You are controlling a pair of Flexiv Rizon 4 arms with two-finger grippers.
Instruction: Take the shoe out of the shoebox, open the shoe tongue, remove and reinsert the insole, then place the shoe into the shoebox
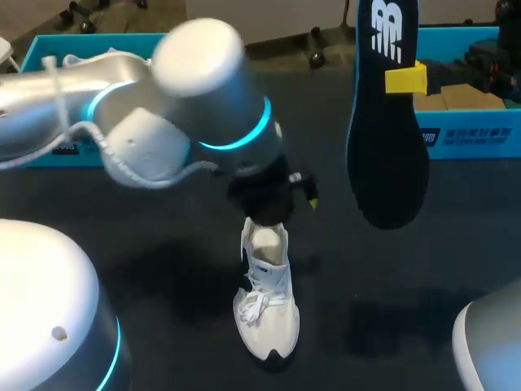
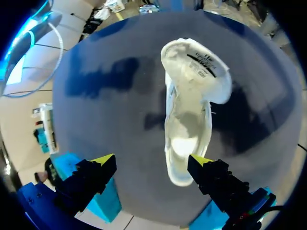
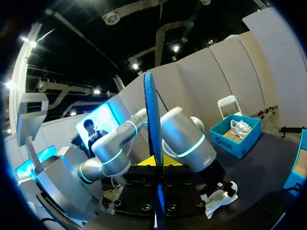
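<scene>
My left arm (image 1: 195,98) reaches in from the left over the middle of the dark tabletop (image 1: 163,244). Its pincer (image 2: 151,160) hangs above the white sneaker (image 1: 267,314) with its fingers apart, one on each side of the heel. The sneaker stands upright on the tabletop, toe near, tongue folded open. To the right, the right pincer (image 1: 404,79) is clamped on the dark insole (image 1: 389,138), held in the air in front of the right blue shoebox (image 1: 464,138). Another blue shoebox (image 1: 49,57) sits far left.

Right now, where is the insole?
Head view, right side: the insole hangs in the right gripper above the table, right of the white shoe.
</scene>
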